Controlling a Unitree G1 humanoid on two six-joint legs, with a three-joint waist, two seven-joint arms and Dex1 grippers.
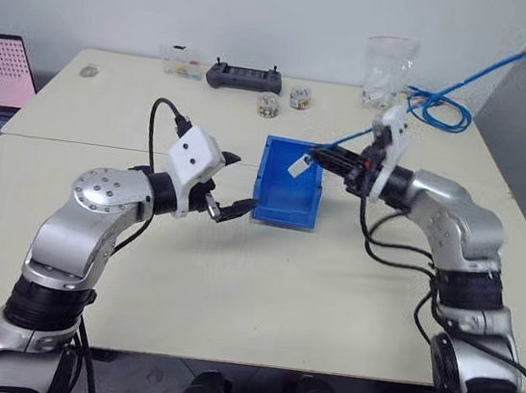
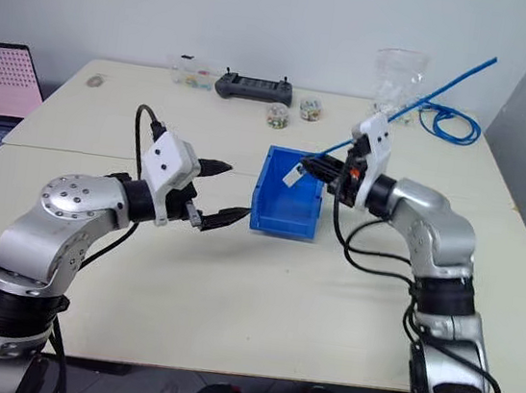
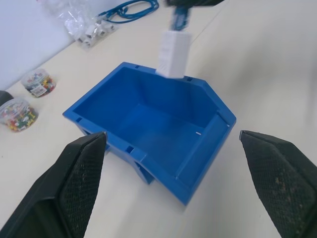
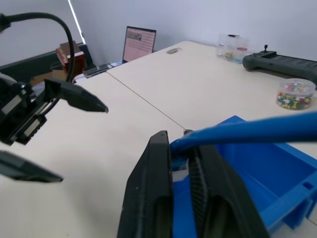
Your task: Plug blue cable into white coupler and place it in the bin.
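I am seeing one bin [image 1: 287, 200] sitting on the table [image 1: 261, 284], near the middle. My right hand [image 1: 319, 152] is pinching one blue cable [image 2: 452, 83] just behind its plug, its fingers pressed together on it, and one white coupler [image 3: 173, 53] is hanging from the cable's end, above the bin's far right corner. My left hand [image 1: 233, 185] is hovering just left of the bin with its two fingers spread wide, holding nothing. At the far edge I am counting two small jars of coloured bits [image 1: 283, 101], one black controller [image 1: 245, 78], one clear bag [image 1: 388, 72] and one coiled cable bundle [image 1: 441, 110].
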